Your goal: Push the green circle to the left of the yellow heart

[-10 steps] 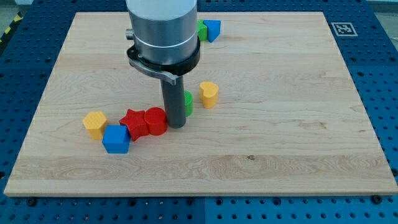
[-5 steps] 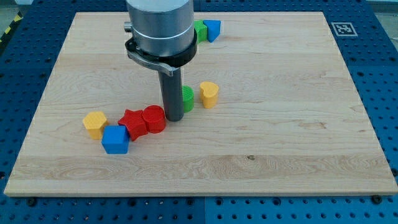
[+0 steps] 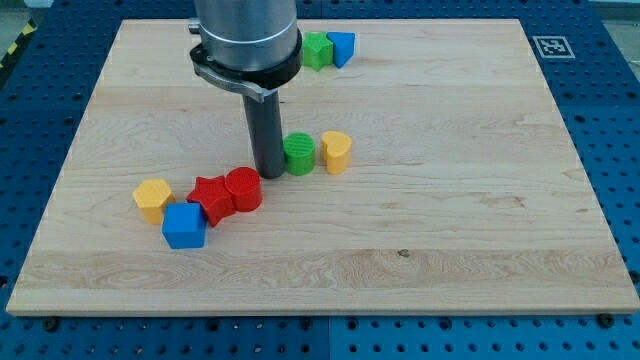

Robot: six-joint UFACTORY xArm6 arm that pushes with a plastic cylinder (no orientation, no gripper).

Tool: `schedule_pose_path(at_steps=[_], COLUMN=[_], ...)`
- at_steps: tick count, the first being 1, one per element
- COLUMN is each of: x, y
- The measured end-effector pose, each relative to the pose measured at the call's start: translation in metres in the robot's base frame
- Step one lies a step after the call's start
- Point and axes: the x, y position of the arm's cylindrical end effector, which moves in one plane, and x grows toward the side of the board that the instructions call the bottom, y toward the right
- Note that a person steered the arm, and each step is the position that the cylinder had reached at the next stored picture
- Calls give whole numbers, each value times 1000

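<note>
The green circle (image 3: 299, 153) stands near the board's middle, just left of the yellow heart (image 3: 336, 152), with a small gap between them. My tip (image 3: 268, 174) rests on the board at the green circle's left side, touching or nearly touching it. The tip is just above and to the right of the red circle (image 3: 243, 189).
A red star-like block (image 3: 211, 198) touches the red circle's left. A blue block (image 3: 185, 225) and a yellow block (image 3: 153, 199) lie further left. A green block (image 3: 317, 50) and a blue block (image 3: 341, 47) sit at the board's top edge.
My tip has moved up and left, away from the red circle's right side. The green circle, earlier half hidden behind the rod, now shows whole next to the yellow heart.
</note>
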Motion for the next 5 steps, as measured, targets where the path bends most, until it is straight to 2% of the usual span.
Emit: schedule_pose_path(at_steps=[5], x=[-7], y=[5])
